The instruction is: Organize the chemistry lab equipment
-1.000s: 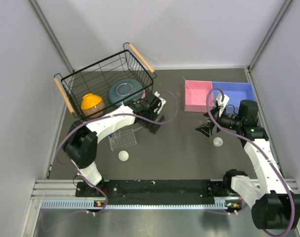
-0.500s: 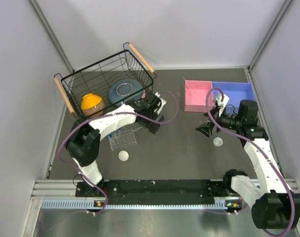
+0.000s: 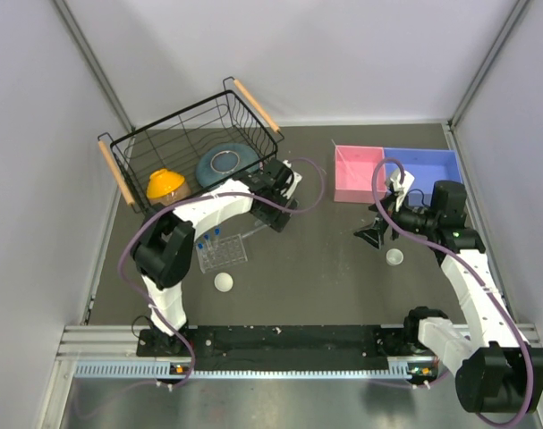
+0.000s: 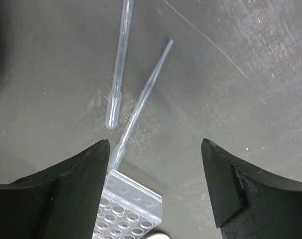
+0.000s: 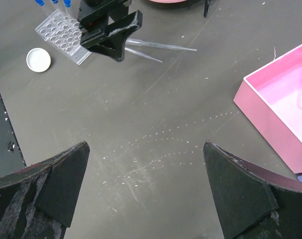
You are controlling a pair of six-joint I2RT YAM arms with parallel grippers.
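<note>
Thin rod [image 4: 122, 50] runs off the left wrist view's top

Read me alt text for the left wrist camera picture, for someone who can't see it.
The open left gripper looks down on a dark table where two thin clear rods lie close together, both straight. A corner of the clear rack shows at the bottom edge.

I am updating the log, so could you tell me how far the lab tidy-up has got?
Done: a few blue-capped tubes stand in the rack. In hand: nothing gripped; the left gripper hovers open over two rods. Left: those rods and both white cups, loose on the table.
</note>
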